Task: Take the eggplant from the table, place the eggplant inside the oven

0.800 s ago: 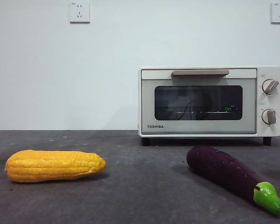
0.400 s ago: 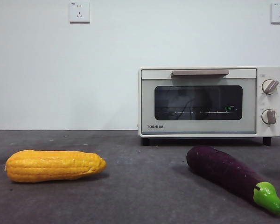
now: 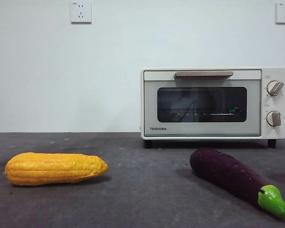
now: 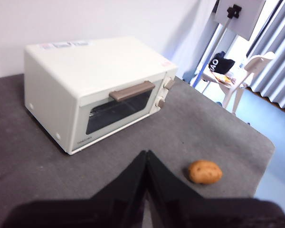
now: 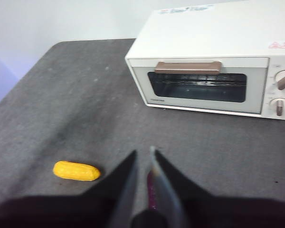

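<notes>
The long dark purple eggplant [image 3: 232,178] lay on the grey speckled table [image 3: 142,199] before the closed cream oven [image 3: 213,103], well apart from the yellow corn cob [image 3: 56,168]. My left gripper [image 4: 146,159] was closed; my right gripper [image 5: 143,159] stood slightly parted above the eggplant.

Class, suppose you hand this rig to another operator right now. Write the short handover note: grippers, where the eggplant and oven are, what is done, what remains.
Left gripper: jaws shut, empty, held above the table, facing the oven.
Right gripper: jaws slightly open, empty, held above the table with the eggplant well below it.
Eggplant: lying on the table in front of the oven, green stem cap toward the front camera, untouched.
Oven: at the back of the table, door closed.
Also on the table: a corn cob and a potato.
Done: nothing yet.
Left: open the oven door, pick up the eggplant, place it inside.
</notes>
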Controlling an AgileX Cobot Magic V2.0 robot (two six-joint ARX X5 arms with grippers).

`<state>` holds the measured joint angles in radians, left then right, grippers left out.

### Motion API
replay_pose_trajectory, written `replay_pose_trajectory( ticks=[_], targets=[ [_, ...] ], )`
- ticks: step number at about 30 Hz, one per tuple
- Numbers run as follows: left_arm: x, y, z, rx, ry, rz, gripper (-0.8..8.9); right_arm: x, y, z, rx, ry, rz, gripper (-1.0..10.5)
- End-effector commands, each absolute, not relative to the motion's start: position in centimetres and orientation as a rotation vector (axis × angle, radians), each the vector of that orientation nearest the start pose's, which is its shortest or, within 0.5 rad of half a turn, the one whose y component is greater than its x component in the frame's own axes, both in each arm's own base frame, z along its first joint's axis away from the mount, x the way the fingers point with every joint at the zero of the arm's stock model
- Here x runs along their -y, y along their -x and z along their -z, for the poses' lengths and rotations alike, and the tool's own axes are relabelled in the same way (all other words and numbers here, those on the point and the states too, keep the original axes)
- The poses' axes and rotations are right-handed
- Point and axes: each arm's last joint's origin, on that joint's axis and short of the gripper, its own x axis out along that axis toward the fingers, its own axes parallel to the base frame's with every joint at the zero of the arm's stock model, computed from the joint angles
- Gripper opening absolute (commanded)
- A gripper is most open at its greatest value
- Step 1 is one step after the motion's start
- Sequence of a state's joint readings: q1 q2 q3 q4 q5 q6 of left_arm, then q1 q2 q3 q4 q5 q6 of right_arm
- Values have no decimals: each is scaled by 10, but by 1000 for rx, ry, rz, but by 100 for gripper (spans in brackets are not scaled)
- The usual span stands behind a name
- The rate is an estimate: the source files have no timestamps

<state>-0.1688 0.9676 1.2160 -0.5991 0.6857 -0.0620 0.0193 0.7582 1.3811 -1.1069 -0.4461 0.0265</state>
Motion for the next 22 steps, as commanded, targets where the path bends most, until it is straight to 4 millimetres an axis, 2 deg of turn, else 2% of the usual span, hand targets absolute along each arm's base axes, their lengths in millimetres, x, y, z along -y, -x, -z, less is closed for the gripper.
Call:
replay_pose_trajectory(
  ticks=[1,6,8,15,22],
  targets=[
    [52,-178,-405,-385,132,855,-5,-14,-76,-433,-480,-135,-464,291],
    [59,-190,-401,-394,130,877,-5,-16,-77,-432,-503,-162,-491,572],
    [61,-194,-400,-388,127,885,-5,-17,-77,-431,-527,-168,-508,629],
    [71,-211,-396,-362,116,915,-5,-18,-81,-423,-625,-194,-527,635],
    [92,-241,-381,-373,106,955,-5,-20,-80,-424,-628,-215,-588,631]
  ],
)
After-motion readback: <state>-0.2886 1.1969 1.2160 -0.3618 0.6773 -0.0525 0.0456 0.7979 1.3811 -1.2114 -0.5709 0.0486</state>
